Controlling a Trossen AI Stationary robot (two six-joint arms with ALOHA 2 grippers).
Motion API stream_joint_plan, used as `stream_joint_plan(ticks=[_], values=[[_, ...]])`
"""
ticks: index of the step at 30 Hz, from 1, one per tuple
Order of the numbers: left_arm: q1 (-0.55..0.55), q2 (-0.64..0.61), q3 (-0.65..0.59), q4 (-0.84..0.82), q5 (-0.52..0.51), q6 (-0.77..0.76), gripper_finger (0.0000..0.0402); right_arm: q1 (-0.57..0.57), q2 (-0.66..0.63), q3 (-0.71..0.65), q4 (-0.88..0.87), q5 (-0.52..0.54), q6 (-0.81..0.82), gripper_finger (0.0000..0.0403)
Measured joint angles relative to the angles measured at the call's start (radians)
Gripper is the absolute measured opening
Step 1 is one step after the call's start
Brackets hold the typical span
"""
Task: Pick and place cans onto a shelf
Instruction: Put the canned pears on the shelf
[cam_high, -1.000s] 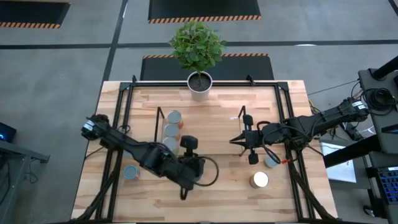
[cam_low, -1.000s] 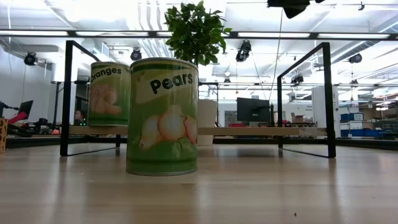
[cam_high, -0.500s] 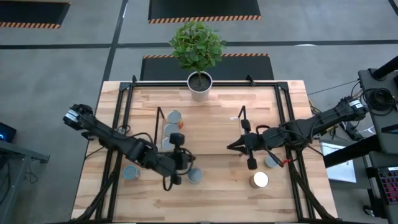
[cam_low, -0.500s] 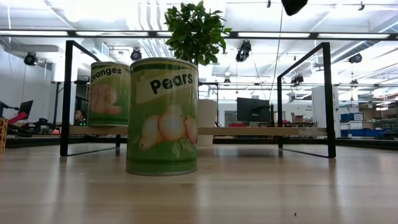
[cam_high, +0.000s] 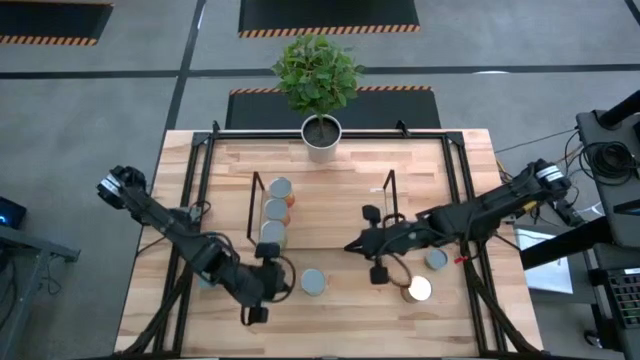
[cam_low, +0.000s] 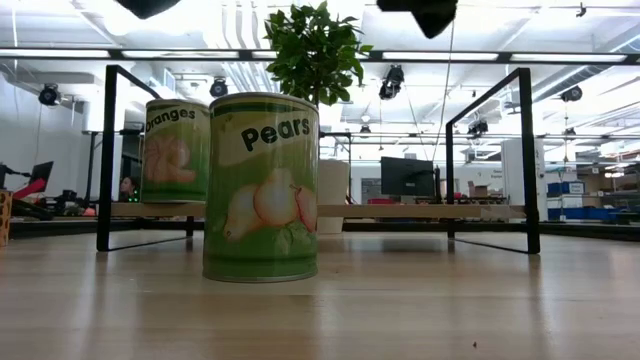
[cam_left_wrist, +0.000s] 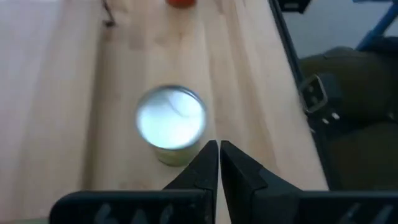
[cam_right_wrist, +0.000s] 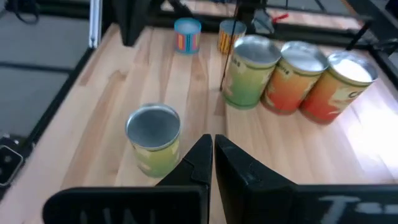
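Three cans stand in a row on the shelf, a low rack with thin black wire end frames and a light wood board, near the middle of the wooden table. The right wrist view shows their printed sides, green to orange, and their dull silver lids. A pears can stands alone on the table in front of the shelf; the low view reads its green label and, behind it, an oranges can on the board. Four more cans rest off the shelf: two at the left edge, largely hidden by the arm, and two at the right, one teal-sided and one with a bright whitish lid.

The left gripper hangs above the table front, just left of the pears can, fingers pressed together and holding nothing. The right gripper hovers in front of the shelf's right end, near the pears can but apart from it, also clenched and empty.

A white plant pot with a leafy plant stands at the table's far edge.
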Motion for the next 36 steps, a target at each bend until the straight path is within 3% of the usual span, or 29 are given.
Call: stream_joint_plan(ticks=[8,25,30,36], values=[[-0.040,0.047,0.000,0.022,-0.015,-0.043,0.0000,0.013,0.188,0.199,-0.229,-0.009,0.021,0.0009],[-0.058,0.208,0.001,0.097,-0.023,-0.144,0.0000,0.055,0.442,0.251,-0.212,-0.036,0.031,0.0019],[-0.058,0.229,0.001,0.097,-0.025,-0.163,0.0000,0.055,0.472,0.254,-0.186,-0.036,0.062,0.0073],[-0.058,0.231,0.001,0.091,-0.060,-0.163,0.0000,0.055,0.503,0.254,-0.118,-0.034,0.057,0.0188]])
